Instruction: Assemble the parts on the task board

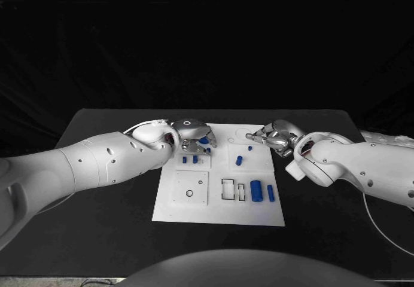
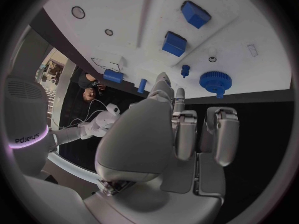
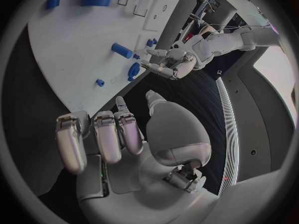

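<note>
The white task board (image 1: pixel 219 206) lies in the middle of the black table. My left hand (image 1: pixel 191 131) hovers over its far left corner, fingers half bent and holding nothing (image 2: pixel 181 129). A blue gear (image 2: pixel 216 80) stands on the board just beyond its fingertips (image 1: pixel 203 141). My right hand (image 1: pixel 273 136) hangs over the far right corner, empty, fingers loosely bent (image 3: pixel 106 134). A small blue peg (image 1: pixel 249 147) sits on the board close to those fingertips (image 3: pixel 99 82). Two short blue pegs (image 1: pixel 189 159) and another single peg (image 1: pixel 239 160) stand mid-board.
Near the board's front right lie a thick blue cylinder (image 1: pixel 256 189) and a thinner one (image 1: pixel 270 192) beside rectangular slots (image 1: pixel 228 188). A square plate with a ring (image 1: pixel 191 192) sits front left. Bare black table (image 1: pixel 112 203) surrounds the board.
</note>
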Controlling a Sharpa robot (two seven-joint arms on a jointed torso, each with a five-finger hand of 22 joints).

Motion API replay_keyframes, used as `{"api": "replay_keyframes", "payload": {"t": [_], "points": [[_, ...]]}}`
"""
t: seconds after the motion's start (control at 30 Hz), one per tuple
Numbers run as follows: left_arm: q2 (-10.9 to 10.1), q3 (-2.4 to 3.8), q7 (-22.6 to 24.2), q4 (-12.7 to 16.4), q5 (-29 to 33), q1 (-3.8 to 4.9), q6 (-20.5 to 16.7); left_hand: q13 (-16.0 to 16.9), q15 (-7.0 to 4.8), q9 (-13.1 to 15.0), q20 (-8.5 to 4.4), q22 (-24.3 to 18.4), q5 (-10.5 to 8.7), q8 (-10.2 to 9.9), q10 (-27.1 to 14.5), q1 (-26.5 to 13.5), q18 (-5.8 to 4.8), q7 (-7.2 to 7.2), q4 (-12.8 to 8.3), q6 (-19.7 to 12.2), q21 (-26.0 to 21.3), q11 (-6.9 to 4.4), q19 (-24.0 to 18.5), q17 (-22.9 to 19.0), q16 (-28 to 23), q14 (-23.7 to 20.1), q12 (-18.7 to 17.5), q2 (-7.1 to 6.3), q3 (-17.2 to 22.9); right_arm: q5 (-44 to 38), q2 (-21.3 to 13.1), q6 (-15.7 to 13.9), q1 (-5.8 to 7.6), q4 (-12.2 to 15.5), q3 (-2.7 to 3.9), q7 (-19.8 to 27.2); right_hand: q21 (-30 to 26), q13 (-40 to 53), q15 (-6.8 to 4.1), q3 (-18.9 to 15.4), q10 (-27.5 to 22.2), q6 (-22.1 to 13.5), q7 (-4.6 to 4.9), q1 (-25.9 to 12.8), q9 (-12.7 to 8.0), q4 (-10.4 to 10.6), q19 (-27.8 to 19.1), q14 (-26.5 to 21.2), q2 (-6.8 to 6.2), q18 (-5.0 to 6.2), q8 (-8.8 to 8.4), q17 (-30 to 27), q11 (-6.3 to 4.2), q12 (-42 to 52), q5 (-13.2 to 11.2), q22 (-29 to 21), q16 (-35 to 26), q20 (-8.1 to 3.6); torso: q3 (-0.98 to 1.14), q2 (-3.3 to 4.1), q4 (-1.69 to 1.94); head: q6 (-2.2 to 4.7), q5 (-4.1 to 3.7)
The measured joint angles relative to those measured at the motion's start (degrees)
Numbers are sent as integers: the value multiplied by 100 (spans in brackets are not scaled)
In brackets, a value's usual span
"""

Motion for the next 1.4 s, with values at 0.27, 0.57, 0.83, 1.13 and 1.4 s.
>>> {"api": "replay_keyframes", "payload": {"t": [0.27, 0.57, 0.83, 1.13, 1.4], "points": [[53, 0, -224, -59, -131, -12, 0, 0, -19, -90, -21, 0, 0, 0, -147, 83, 0, -12, 9, -73, 0, -8, 21, 0, 0, -19, 0, 22, 96, 1, 7, 4, 0, 4, 0, -8, 0, 0, 0, 0, 0, 0, 0, 0, 0, 0, 0, 0, 0, 0, 0, -1, 0, 0, 0, -1, 0, 0, 5, -4, -1, -5, -5], [153, 0, -463, -193, -215, -19, 28, 1, -19, -118, -21, 0, 1, 0, -167, 127, 0, 0, 7, -103, 0, 12, 21, -1, 0, -19, 0, 66, 161, 1, 15, 15, 0, -1, 0, -20, 0, -1, 0, 0, 0, 0, 0, 0, -1, 0, 0, 0, 0, 0, 0, -1, 0, 0, 0, -1, 0, 0, 6, -6, -3, 1, -2], [205, 0, -571, -244, -279, -22, 81, 1, -19, -133, -21, 0, 1, 0, -167, 149, 0, 0, 8, -103, 0, 12, 21, -1, 0, -19, 0, 88, 192, 1, 31, 32, -1, -10, 0, -34, 0, -1, 21, 0, 0, 0, 0, 0, -2, 0, 0, -21, 0, 0, 23, -2, 0, 0, 0, -1, 0, 0, 7, -5, -3, -8, 8], [244, 0, -618, -265, -333, -23, 188, 1, -18, -151, -21, 0, 2, 0, -167, 179, 0, 0, -8, -103, 0, 12, 21, -1, 0, -19, 0, 118, 239, 1, 46, 56, -1, -15, 0, -53, 0, -1, 21, 0, 0, 0, 0, 0, -2, 0, 0, -21, 0, 0, 23, -2, 0, 0, 0, -1, 0, 0, 5, -5, -1, -18, 11], [287, 0, -637, -288, -377, -23, 272, 1, -18, -171, -21, 0, 2, 23, -116, 248, 0, -42, 0, -16, 0, -38, 21, 0, 0, -19, 0, 96, 295, 2, 53, 76, -1, -17, 0, -66, 0, -1, 21, 0, 0, 0, 0, 0, -2, 0, 0, -21, 0, 0, 23, -3, 0, 0, 0, -2, 0, 0, 4, -5, -1, -32, 17]]}}
